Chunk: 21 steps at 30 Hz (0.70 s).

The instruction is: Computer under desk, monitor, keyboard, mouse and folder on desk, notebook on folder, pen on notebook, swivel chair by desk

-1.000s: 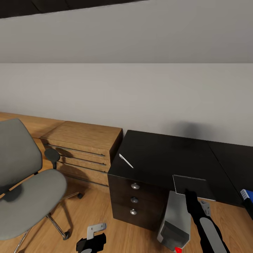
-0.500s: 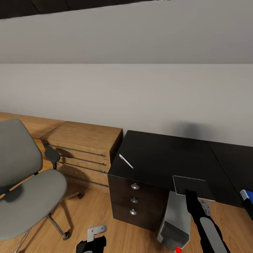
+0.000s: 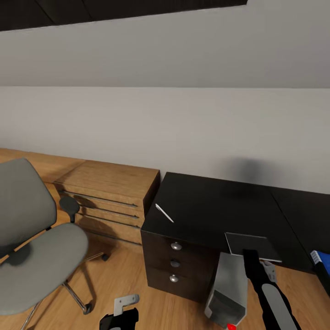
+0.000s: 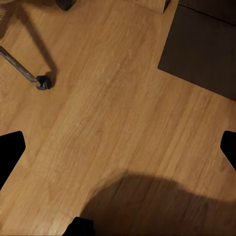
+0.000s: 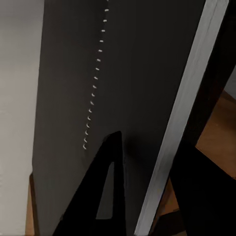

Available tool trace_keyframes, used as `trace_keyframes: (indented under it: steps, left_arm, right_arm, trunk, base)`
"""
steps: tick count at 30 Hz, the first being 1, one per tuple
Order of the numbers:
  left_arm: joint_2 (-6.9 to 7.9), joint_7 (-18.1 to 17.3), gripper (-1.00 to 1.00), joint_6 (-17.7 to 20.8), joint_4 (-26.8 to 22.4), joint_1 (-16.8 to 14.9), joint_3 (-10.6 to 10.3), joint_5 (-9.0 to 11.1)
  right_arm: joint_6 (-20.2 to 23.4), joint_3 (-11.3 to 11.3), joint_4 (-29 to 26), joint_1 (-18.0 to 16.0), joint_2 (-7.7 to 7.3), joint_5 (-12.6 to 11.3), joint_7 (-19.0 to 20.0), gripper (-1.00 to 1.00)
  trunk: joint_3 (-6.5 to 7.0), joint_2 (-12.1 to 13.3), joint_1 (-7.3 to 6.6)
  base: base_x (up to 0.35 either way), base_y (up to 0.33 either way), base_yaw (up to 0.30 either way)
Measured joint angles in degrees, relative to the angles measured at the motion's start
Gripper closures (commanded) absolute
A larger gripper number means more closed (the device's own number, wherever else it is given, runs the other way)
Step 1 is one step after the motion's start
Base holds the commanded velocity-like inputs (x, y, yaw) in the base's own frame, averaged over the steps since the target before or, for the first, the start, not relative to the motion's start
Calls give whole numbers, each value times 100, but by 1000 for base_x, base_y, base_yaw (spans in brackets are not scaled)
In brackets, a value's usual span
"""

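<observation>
At the far left of the head view, the grey swivel chair with a padded seat and black armrest (image 3: 34, 252) is standing on the wooden plank floor (image 3: 128, 275), well apart from the black desk surface (image 3: 215, 206), with a low light-wood drawer chest (image 3: 112, 192) sitting between them against the pale wall. Low in the view, the left claw (image 3: 120, 316) is hanging over bare floor; the left wrist view is showing its dark fingertips (image 4: 10, 155) spread wide with nothing between them. Further right, a thin white pen (image 3: 164, 213) is lying on the surface near its left front corner, above three drawers with round silver knobs (image 3: 176, 246). Right of that, the dark spiral-bound notebook (image 3: 252, 245) is lying at the surface's front edge, and the right claw (image 5: 147, 196) is pinching its near edge. At the right border, a blue object (image 3: 321, 257) is peeking in.
</observation>
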Motion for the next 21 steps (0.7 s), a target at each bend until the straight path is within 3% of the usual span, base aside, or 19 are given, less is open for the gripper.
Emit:
trace_keyframes:
  steps: [18,21]
  left_arm:
    - [-1,11,-100,-68,9,0,0,1]
    - [-1,11,-100,-161,13,0,0,2]
  right_arm:
    - [4,-37,-330,1,-5,6,-35,100]
    - [12,-152,-462,2,-7,4,-38,100]
  trunk:
    - [323,722,-395]
    - [377,843,-461]
  base:
    - [0,0,0]
    - [0,0,0]
